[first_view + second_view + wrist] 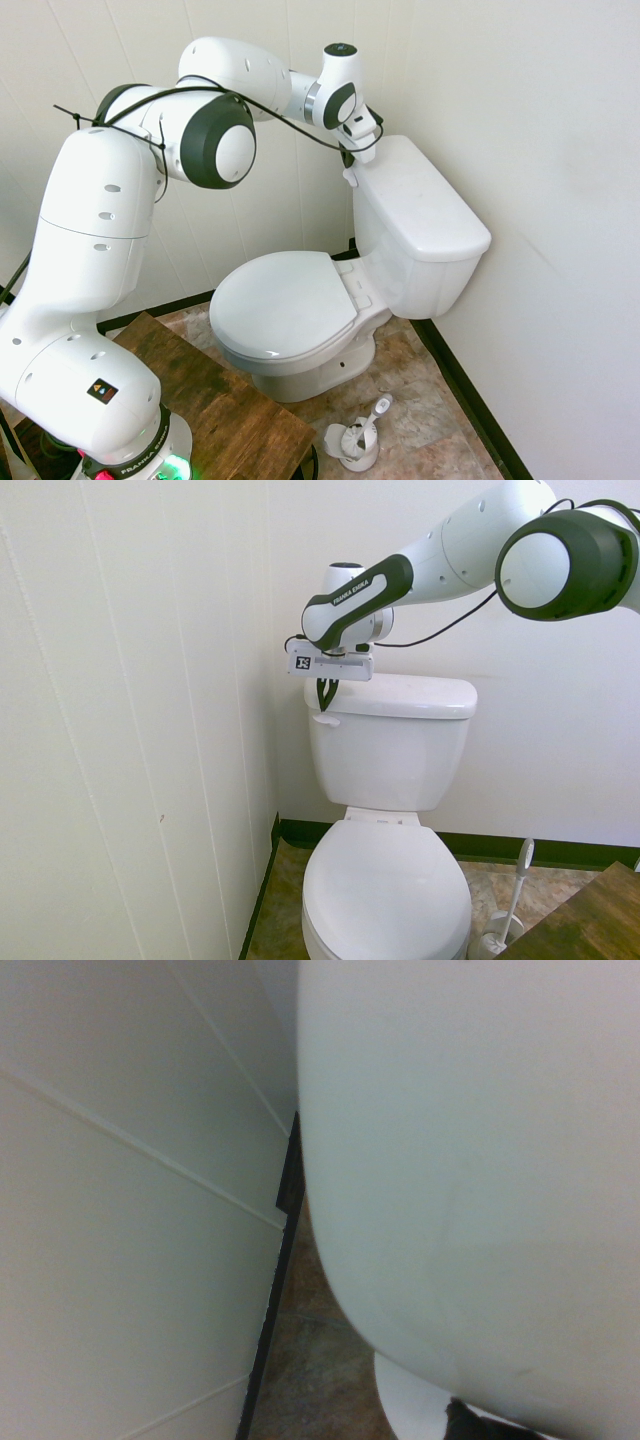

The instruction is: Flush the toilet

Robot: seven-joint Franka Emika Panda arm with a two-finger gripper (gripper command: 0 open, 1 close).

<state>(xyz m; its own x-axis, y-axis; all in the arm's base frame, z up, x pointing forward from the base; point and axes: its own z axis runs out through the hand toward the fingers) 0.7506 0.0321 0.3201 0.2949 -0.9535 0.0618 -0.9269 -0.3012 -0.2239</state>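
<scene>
The toilet (340,300) stands in the corner of the room, its tank (390,745) against the back wall and a side panel wall close by. The seat lid (280,300) is down. The small white flush lever (326,720) sits at the upper corner of the tank front, on the side nearest the panel wall.

The gripper (326,696) hangs at that corner, fingers pointing down and reaching to just above the lever — contact is probable, but neither exterior view shows it clearly. The fingers appear as one narrow dark shape; whether they are together or slightly apart I cannot tell. The wrist view shows only the curved tank lid, the wall panels, a strip of floor, a bit of the toilet seat and a dark fingertip, out of focus.

Judgement: the arm is positioned for the downward press on the lever; the flush itself is not yet confirmed by anything visible.

Risks from here:
- Fingertips slide off the lever's rounded end if the push is off-centre — no flush.
- Too short a stroke leaves the valve unlifted.
- The wrist housing sits close over the tank lid (425,200); a deep descent could knock or shift it.
- Little clearance to the panel wall; sideways drift could scrape it.

A toilet brush (362,432) in its holder stands on the floor, well apart from the action.
</scene>
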